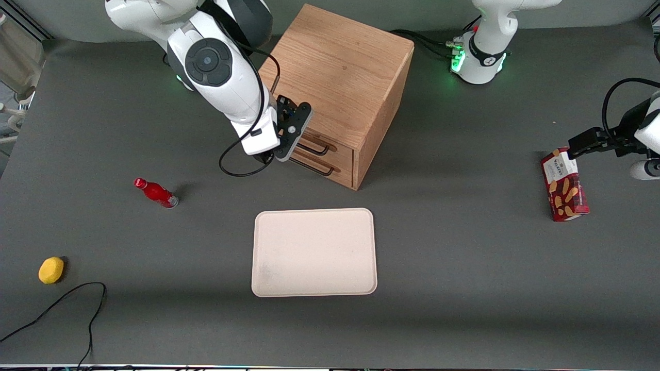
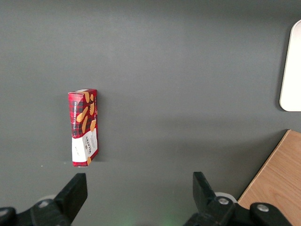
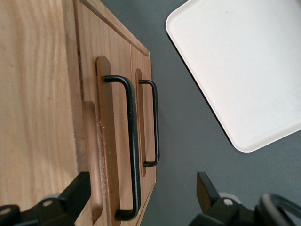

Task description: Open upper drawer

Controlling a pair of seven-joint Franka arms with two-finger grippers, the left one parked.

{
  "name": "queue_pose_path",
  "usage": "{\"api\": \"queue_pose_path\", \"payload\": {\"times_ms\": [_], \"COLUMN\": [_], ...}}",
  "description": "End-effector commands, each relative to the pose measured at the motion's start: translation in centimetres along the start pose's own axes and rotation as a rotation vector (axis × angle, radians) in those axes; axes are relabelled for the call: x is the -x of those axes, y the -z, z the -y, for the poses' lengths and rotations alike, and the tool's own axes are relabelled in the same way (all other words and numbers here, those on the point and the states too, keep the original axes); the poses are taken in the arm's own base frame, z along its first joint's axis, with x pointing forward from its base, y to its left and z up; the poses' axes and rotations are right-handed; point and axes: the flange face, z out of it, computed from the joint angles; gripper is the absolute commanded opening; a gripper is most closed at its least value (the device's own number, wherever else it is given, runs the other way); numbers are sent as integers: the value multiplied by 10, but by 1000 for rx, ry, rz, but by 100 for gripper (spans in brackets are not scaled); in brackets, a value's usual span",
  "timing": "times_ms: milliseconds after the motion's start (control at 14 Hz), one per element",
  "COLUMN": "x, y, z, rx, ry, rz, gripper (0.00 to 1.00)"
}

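Two handles: yours is the thin black bar (image 3: pixel 133 150) on the light oak upper drawer (image 3: pixel 104 141).
Gripper (image 3: pixel 141 197): fingers spread wide, empty, hovering just before that bar.
Axis: bar runs horizontally across the drawer front.

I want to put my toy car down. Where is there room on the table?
The cream tray is bare. The table is open between the tray and the biscuit box, and between the red bottle and the lemon. It is crowded in front of the upper drawer, where the open gripper hangs by the handles.
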Motion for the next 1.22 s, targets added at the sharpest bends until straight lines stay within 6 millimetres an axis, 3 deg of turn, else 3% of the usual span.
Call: {"api": "queue_pose_path", "payload": {"times_ms": [0,1147], "x": [2,3], "y": [-9,-56], "z": [2,-8], "rx": [0,37], "ry": [13,19], "rz": [-17,-46], "gripper": [100,100]}}
